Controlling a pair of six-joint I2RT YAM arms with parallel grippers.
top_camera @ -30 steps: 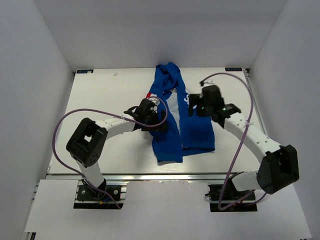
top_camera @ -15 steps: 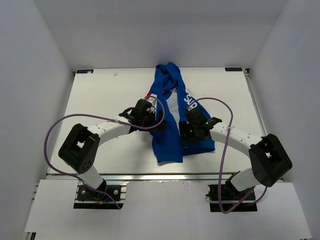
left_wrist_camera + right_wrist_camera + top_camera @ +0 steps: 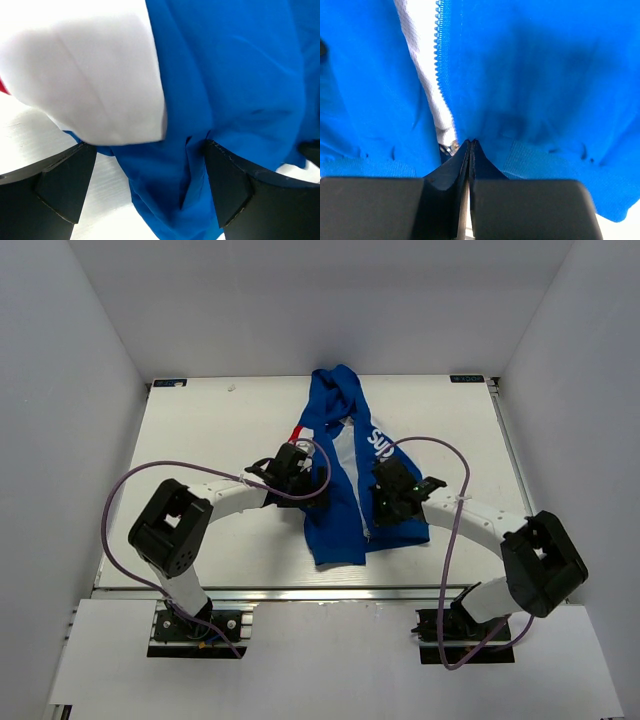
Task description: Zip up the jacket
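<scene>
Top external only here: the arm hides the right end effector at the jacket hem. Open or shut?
Observer: Shut. In the right wrist view the right end effector has its fingers pressed flat together, tips at the bottom end of the zipper on the jacket. I cannot tell whether they pinch anything.
Operator: Zipper joined anywhere?
Observer: Not in that view. The teeth run bare along one blue edge, with white fabric beside them.
Operator: Left side?
Observer: The left wrist view shows the left end effector open, its fingers wide apart with blue fabric between them.
</scene>
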